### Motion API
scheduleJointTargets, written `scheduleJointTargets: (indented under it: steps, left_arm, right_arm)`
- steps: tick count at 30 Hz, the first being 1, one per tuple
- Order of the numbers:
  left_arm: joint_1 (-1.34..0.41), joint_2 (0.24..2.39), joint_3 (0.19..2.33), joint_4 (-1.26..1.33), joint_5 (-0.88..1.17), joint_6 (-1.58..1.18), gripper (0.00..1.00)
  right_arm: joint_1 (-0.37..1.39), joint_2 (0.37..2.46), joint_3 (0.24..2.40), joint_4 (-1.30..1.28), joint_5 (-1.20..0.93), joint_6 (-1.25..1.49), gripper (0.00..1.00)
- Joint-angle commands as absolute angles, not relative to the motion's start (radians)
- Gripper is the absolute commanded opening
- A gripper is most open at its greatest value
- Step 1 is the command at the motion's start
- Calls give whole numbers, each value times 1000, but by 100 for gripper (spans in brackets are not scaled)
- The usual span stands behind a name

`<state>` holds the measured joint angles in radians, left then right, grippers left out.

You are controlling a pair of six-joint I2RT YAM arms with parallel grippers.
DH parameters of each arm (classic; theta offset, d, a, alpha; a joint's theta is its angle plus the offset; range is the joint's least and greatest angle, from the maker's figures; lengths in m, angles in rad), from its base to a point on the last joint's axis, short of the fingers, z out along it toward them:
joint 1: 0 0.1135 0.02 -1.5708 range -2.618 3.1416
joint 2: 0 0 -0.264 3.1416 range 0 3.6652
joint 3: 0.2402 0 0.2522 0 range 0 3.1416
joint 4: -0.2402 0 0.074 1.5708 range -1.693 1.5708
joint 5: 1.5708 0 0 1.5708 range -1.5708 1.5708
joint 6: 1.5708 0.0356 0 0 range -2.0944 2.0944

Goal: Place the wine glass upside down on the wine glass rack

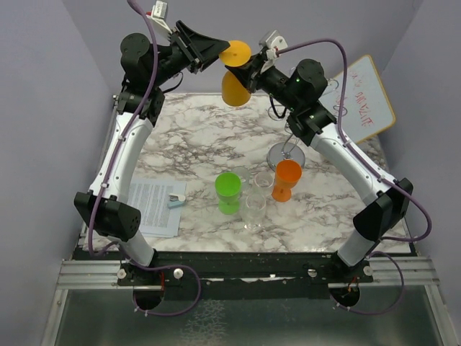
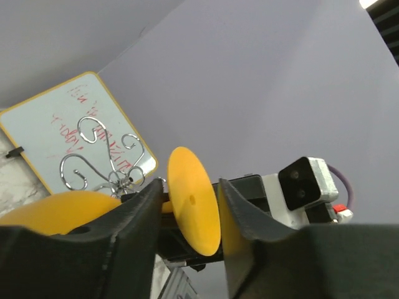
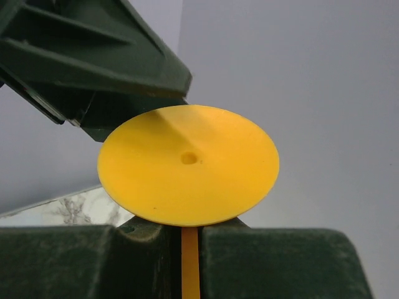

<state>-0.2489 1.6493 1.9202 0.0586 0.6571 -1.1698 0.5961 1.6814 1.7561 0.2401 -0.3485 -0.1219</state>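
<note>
A yellow wine glass (image 1: 235,88) hangs upside down in the air at the back of the table, with its round foot (image 1: 235,52) on top. My right gripper (image 1: 243,70) is shut on its thin stem (image 3: 190,261), just below the foot (image 3: 187,165). My left gripper (image 1: 218,49) is open, with its fingers on either side of the foot (image 2: 193,199), not clamping it. The wine glass rack's curled silver arms (image 2: 106,162) show behind the glass. Its shiny disc base (image 1: 277,155) stands on the table under my right arm.
A tilted whiteboard (image 1: 364,97) leans at the back right. A green cup (image 1: 228,191), an orange glass (image 1: 287,179) and three clear glasses (image 1: 253,209) stand at mid-table. A printed paper sheet (image 1: 155,205) lies at the left.
</note>
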Motion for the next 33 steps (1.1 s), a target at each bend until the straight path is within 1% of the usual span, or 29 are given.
scheduleJointTargets:
  steps: [1,4,8,9,11,12,15,17,20,22,25,28,33]
  left_arm:
    - [-238,1678,1956,3,690,-1164,33]
    - [-238,1695,1962,20,709,-1188,22]
    - [-238,1704,1950,62,739,-1224,2]
    - [-238,1705,1947,79,746,-1230,0]
    - [-236,1707,1952,91,749,-1229,0]
    - [-234,1710,1960,91,745,-1224,0]
    - [-220,1723,1991,92,725,-1209,0]
    - [-205,1741,2031,86,703,-1192,0]
    - [-188,1788,2135,41,668,-1153,0]
    - [-186,1817,2190,14,649,-1133,0]
    - [-186,1851,2209,16,643,-1140,0]
    - [-188,1880,2201,33,646,-1162,0]
    - [-218,1940,2205,78,633,-1180,0]
  right_arm:
    - [604,1704,1792,279,-316,-214,1]
    - [609,1711,1781,292,-323,-238,1]
    - [614,1720,1777,297,-322,-242,1]
    - [615,1722,1780,293,-323,-237,1]
    - [615,1722,1782,290,-323,-215,3]
    - [615,1720,1781,290,-319,-200,10]
    - [615,1696,1753,303,-310,-157,42]
    - [615,1661,1703,320,-304,-132,55]
    - [615,1571,1604,318,-273,-85,67]
    - [615,1499,1517,336,-251,-53,72]
    - [614,1403,1428,330,-222,-6,75]
    - [615,1334,1391,305,-165,45,75]
    - [614,1248,1357,293,-13,117,75]
